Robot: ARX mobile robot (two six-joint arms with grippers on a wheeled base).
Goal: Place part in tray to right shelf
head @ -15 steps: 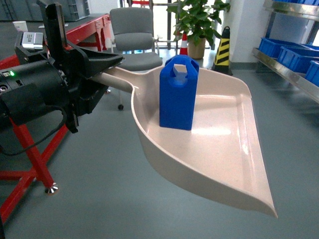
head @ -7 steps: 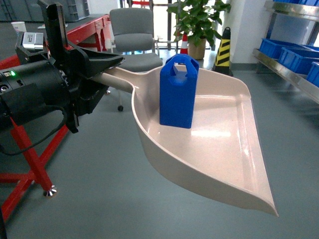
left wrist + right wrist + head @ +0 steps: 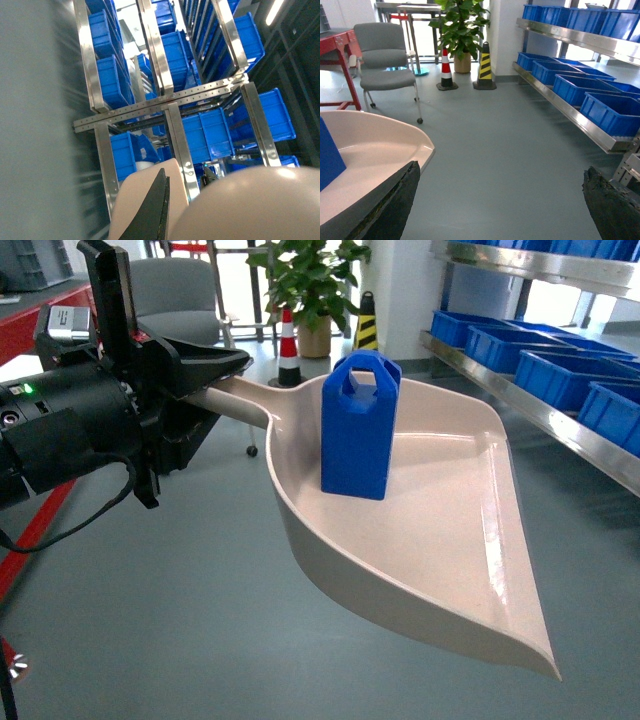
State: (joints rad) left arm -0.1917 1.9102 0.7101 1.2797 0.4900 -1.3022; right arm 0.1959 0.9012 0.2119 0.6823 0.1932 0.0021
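Part (image 3: 358, 430) is carried upright in the tray (image 3: 440, 550), whose handle is clamped by the left hand (image 3: 190, 370). Right hand (image 3: 500, 200) is spread, empty. Tilting could topple it before the right shelf (image 3: 540, 410).

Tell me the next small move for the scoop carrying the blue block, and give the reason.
Probably keep turning right toward the steel shelf, holding the tray level. The part stands upright and loose near the tray's back, the left claw grips only the handle, and the shelf sits off to the right.
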